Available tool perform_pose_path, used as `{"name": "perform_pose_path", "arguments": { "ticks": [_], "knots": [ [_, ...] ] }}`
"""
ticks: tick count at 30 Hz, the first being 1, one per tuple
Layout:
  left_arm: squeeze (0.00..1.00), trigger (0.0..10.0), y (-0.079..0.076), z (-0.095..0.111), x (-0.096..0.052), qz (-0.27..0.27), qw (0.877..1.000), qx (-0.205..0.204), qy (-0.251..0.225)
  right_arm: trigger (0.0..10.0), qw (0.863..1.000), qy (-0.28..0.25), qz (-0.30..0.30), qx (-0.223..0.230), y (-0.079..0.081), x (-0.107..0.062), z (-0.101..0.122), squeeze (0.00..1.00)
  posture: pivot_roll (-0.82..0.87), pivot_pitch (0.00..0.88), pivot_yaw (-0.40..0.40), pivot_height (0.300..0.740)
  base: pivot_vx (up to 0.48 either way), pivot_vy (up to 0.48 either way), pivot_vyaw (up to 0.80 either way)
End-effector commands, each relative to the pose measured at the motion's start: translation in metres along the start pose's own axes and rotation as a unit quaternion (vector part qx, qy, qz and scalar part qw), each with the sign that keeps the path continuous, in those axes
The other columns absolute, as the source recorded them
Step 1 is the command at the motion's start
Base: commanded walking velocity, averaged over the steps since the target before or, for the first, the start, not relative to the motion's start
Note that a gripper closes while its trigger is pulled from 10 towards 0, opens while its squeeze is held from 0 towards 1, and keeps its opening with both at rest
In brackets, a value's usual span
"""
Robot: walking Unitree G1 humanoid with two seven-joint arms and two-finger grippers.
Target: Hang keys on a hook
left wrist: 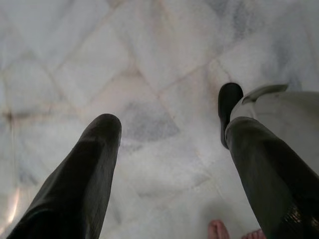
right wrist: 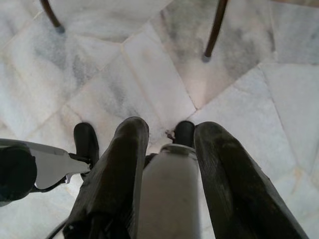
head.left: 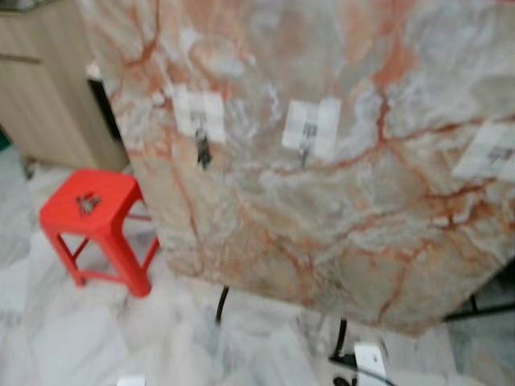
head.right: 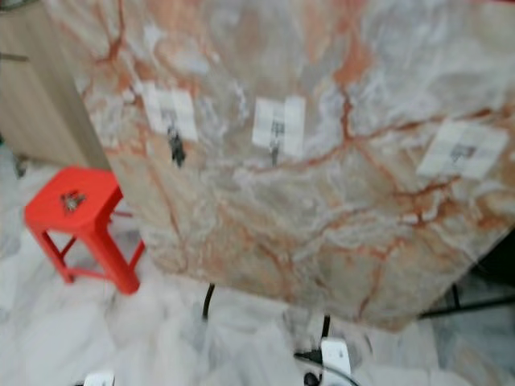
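While keys lie on red stool, others already hang from hooks on marble slab. Left gripper spread, empty, aimed at floor. Right gripper spread, empty, low. Pickup, hanging remain.

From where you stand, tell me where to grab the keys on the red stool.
Probably come straight down from above: the keys lie flat in a small bunch mid-seat on the red stool, so sides offer no purchase. Pinch across the bunch; blur hides any ring.
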State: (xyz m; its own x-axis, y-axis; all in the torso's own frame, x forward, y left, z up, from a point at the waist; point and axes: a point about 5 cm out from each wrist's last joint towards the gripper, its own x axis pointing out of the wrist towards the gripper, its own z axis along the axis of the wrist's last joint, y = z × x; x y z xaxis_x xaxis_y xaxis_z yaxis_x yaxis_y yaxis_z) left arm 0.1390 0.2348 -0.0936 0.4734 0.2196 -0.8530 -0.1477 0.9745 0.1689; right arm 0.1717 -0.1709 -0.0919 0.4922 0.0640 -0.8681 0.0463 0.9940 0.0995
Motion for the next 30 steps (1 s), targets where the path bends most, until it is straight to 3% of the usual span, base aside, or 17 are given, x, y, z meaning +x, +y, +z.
{"name": "perform_pose_path", "arguments": {
  "ticks": [1,15,30],
  "knots": [
    [0.00,10.0,0.0006,-0.0047,-0.0005,-0.002,1.000,0.003,0.012,10.0,1.000,0.008,-0.003,0.001,-0.0003,-0.0002,-0.0033,0.00,0.08,0.065,-0.030,0.723,0.000,0.296,0.00],
    [0.00,10.0,0.0017,-0.0040,-0.0004,-0.003,1.000,0.004,0.011,10.0,1.000,0.002,-0.003,0.005,0.0000,-0.0003,-0.0035,0.00,0.08,0.036,-0.027,0.723,0.000,0.297,0.00],
    [0.00,10.0,0.0002,-0.0037,-0.0004,-0.007,1.000,0.008,0.010,10.0,1.000,0.003,-0.004,0.004,-0.0010,-0.0007,-0.0052,0.00,0.08,0.019,-0.026,0.723,0.000,0.480,0.00]
  ]
}}
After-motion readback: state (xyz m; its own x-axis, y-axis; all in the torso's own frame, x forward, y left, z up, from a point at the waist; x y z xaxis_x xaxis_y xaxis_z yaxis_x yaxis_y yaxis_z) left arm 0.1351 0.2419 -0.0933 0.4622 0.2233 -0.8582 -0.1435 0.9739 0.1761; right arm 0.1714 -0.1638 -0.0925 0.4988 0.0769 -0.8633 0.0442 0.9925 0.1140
